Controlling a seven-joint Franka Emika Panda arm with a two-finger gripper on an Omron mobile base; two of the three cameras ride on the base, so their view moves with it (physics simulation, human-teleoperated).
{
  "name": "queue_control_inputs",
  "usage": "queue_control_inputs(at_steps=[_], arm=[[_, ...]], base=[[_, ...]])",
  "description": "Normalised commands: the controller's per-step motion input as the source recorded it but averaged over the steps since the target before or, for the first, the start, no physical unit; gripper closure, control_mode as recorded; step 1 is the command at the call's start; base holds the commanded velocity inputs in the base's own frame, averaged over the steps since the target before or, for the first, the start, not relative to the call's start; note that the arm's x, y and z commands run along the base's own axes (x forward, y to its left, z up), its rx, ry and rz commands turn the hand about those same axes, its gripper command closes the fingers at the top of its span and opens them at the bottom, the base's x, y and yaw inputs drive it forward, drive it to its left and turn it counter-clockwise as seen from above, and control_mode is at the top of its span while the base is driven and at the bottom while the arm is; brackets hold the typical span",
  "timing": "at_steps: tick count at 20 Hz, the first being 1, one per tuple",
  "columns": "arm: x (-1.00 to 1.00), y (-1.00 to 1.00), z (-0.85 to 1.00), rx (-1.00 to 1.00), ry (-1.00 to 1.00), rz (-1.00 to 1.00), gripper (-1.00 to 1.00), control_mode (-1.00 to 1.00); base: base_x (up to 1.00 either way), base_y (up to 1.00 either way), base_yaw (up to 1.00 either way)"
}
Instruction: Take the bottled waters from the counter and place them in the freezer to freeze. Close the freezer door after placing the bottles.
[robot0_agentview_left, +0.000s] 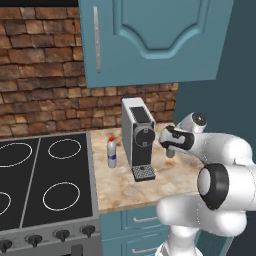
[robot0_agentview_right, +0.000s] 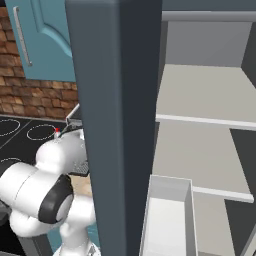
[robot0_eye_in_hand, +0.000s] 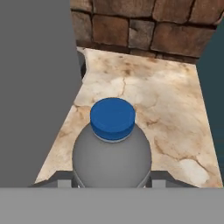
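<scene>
- Your hand (robot0_eye_in_hand: 112, 183) is closed on the grey bottle (robot0_eye_in_hand: 112, 157), blue cap, standing on the table (robot0_eye_in_hand: 175, 127) at the coffee machine's (robot0_agentview_left: 138, 137) 3 o'clock.
- Step: first pick-up. Red-capped bottle (robot0_agentview_left: 112, 152) waits at 9 o'clock.
- Next: lift straight up, then carry to the freezer (robot0_agentview_right: 200, 150).

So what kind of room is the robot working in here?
A home kitchen, by the look of it: a black stovetop beside a marbled counter, a coffee machine against a brick wall, and an open freezer with grey shelves.
</scene>
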Motion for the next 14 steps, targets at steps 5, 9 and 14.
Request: queue_control_inputs(at_steps=[5,9,14], arm=[[-0.86,0.00,0.91,0.00,-0.18,-0.01,1.00,-1.00],[-0.83,0.00,1.00,0.00,-0.12,-0.02,1.00,-1.00],[-0.94,0.04,1.00,0.00,-0.11,-0.05,1.00,-1.00]], base=[[0.00,0.00,0.00],[0.00,0.00,0.00],[0.00,0.00,0.00]])
